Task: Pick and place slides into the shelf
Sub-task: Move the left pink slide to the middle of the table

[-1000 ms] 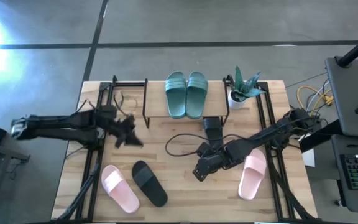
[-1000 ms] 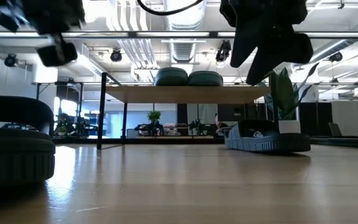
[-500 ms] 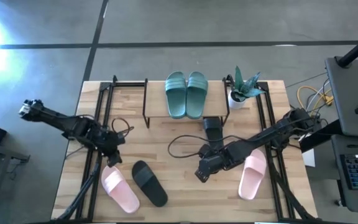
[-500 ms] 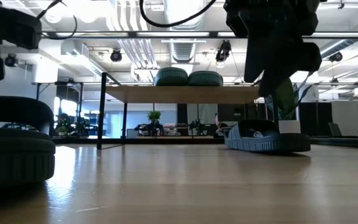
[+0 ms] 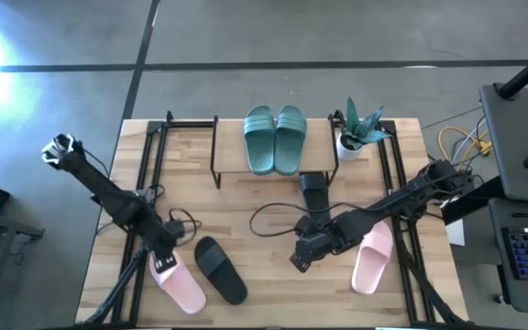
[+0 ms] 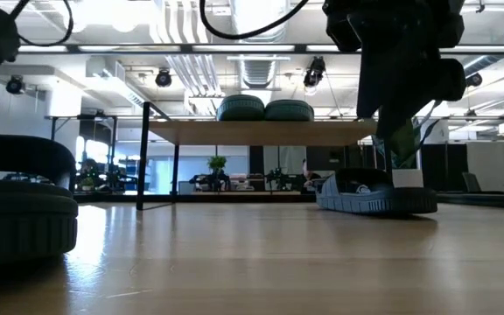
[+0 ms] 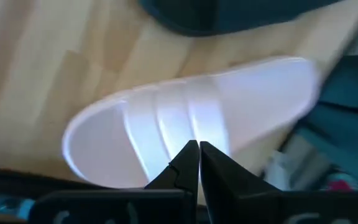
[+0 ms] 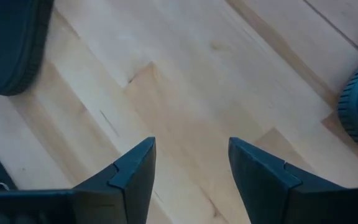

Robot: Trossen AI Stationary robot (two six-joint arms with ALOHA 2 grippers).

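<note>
The teal pair point(image 5: 275, 137) lies on the shelf's top board point(image 5: 246, 167), and it shows there in the low view too point(image 6: 265, 109). One black slide point(image 5: 220, 269) and one pink slide point(image 5: 178, 280) lie flat near the table's near-left corner. A second pink slide point(image 5: 372, 256) lies at the near right. A second black slide point(image 5: 312, 188) lies by the shelf's front. My left gripper point(image 5: 162, 258) is shut and hangs over the left pink slide point(image 7: 185, 121). My right gripper point(image 5: 302, 258) is open above bare wood point(image 8: 191, 155), between the near black slide and the right pink slide. My left gripper point(image 7: 194, 148) points down with its shut fingertips over the strap point(image 7: 166, 118) of the left pink slide, which lies flat on the table. I cannot tell whether the fingertips touch the strap.
A potted plant point(image 5: 359, 128) stands at the shelf's right end. Black frame rails point(image 5: 137, 229) run along both table sides, and a black cable point(image 5: 269, 215) loops across the middle. Bare wood lies between the near black slide and my right gripper.
My left arm has swung from the table's left middle toward the near edge. Its gripper has come down over the left pink slide. My right gripper has stayed almost where it was. No slide has moved.
</note>
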